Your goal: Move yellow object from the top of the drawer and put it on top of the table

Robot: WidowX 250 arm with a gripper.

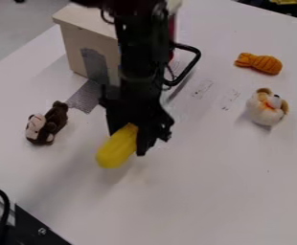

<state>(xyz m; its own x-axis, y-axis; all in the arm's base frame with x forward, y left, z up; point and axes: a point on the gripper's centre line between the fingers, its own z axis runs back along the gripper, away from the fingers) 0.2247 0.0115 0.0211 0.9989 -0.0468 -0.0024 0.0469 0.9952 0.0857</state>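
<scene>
White tabletop [202, 196] all around the drawer box [90, 50], and we're on the camera side of that box with our one black arm [140, 62] hanging down over the work. And look, we have it! Our gripper [140, 137] has the yellow object [116, 147] grasped between its fingers, well out in front of the drawer box. Here's what the lowering turns on: one end sits up at the fingers, and the rest juts out to the left and toward the camera, so the long axis slants away from the drawer box, nose seemingly dipped. We judge it's just above the surface, by the shadow beneath, though we can't be sure of the gap. That free end would likely land first, so down gently, then let go, or it may tip or roll.

Now the count, folks: one yellow object in our grip, one drawer box, one arm. One brown monkey toy [47, 123] lies to the near left of the box; one orange toy [259, 63] and one white plush toy [266, 107] sit well off to its right. Three toys, all apart from our load.
</scene>
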